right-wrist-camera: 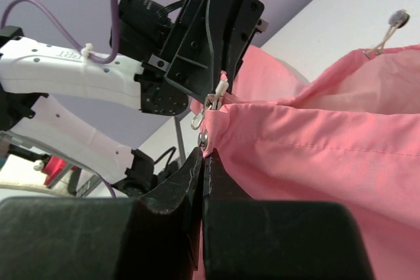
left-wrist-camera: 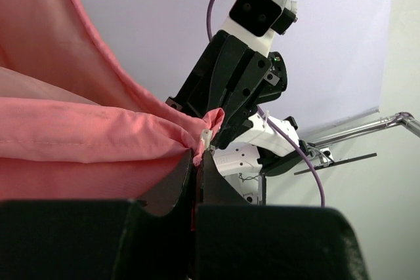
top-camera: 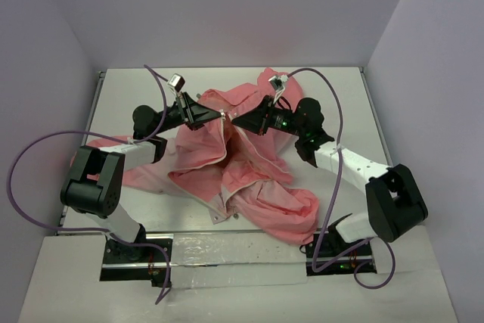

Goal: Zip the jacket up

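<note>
The salmon-pink jacket [top-camera: 249, 179] lies crumpled and open in the middle of the table, its front edges lifted at the far end. My left gripper [top-camera: 220, 116] and right gripper [top-camera: 237, 120] meet tip to tip there. In the left wrist view the left gripper [left-wrist-camera: 199, 155] is shut on a pinch of the jacket [left-wrist-camera: 98, 136] edge beside a small white zipper end [left-wrist-camera: 206, 137]. In the right wrist view the right gripper [right-wrist-camera: 203, 155] is shut on the other jacket [right-wrist-camera: 315, 155] edge, just under a metal snap [right-wrist-camera: 203, 138] and the zipper pull [right-wrist-camera: 197, 121].
The white table [top-camera: 340, 96] is boxed in by pale walls at the back and both sides. Purple cables [top-camera: 333, 111] loop off both arms. A metal rail [left-wrist-camera: 367, 129] runs along the table's edge. One sleeve [top-camera: 98, 145] trails under the left arm.
</note>
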You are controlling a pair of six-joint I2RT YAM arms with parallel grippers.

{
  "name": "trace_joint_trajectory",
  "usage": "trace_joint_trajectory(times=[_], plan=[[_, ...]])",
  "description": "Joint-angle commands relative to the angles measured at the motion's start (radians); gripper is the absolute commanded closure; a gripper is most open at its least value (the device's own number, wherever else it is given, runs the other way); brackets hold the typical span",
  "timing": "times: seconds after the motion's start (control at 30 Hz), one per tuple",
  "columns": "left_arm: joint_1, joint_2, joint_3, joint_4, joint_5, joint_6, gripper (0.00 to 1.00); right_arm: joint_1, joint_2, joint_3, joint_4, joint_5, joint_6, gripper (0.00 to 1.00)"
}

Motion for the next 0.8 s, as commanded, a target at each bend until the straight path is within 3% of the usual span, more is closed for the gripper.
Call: trace_joint_trajectory(times=[0.0,0.77], plan=[[-0.006,-0.018,0.044,0.579,0.024,-0.004,1.0,0.0,0.016,0.026,0.136,-0.049,0.054,1.0],[-0.018,-0.01,0.06,0.58,0.02,-0.005,1.0,0.0,0.055,0.029,0.177,-0.078,0.087,1.0]])
